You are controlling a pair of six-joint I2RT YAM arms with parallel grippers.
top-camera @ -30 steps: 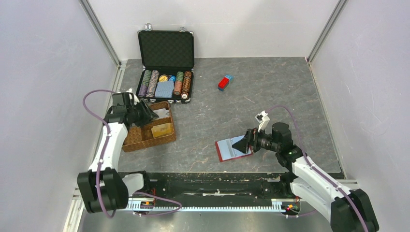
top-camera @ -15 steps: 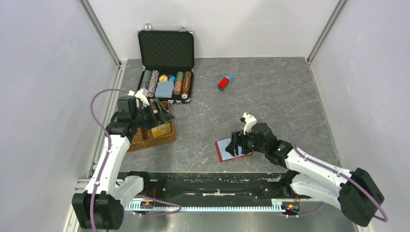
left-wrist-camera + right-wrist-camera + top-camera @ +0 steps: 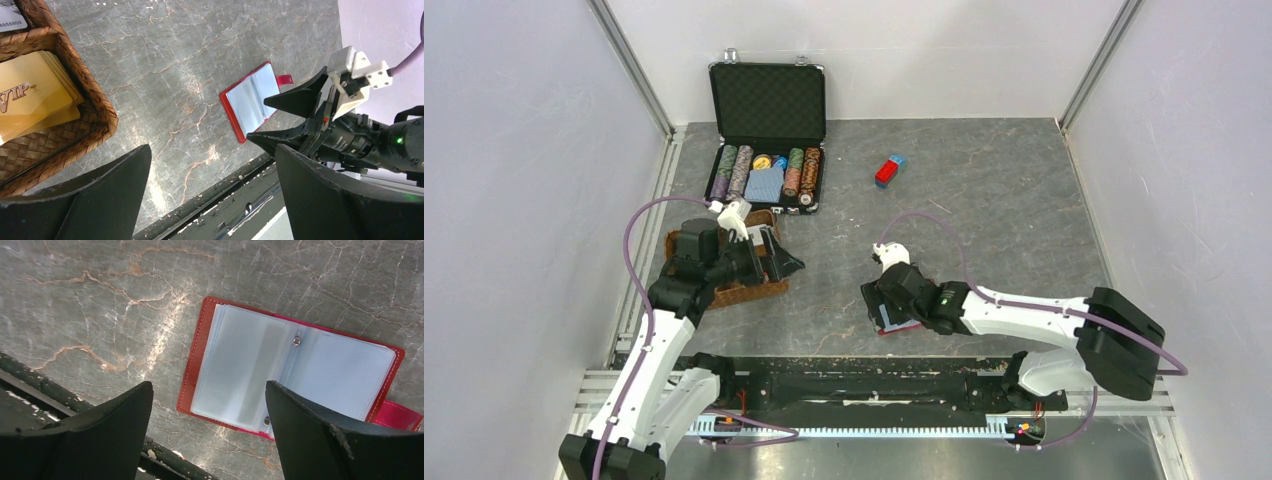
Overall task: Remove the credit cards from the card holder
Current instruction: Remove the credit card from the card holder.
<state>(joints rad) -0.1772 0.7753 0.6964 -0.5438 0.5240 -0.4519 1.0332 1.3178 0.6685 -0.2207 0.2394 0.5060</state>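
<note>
**Q:** Risk from here?
**A:** A sleeve [image 3: 240, 370] may be pinched instead of the credit cards, so the unrestrained card holder [image 3: 295, 365] would be dragged.
**Q:** Position and orientation?
**A:** It is laid open beneath the empty, wide-spread right gripper [image 3: 207, 385]. Its long axis spans the jaw gap, with the clasp tab [image 3: 397, 415] beyond the right-hand jaw. The left gripper [image 3: 212, 150] is likewise spread wide and empty.

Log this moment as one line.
right claw: open, over open card holder | left claw: open, empty, beside basket
</note>
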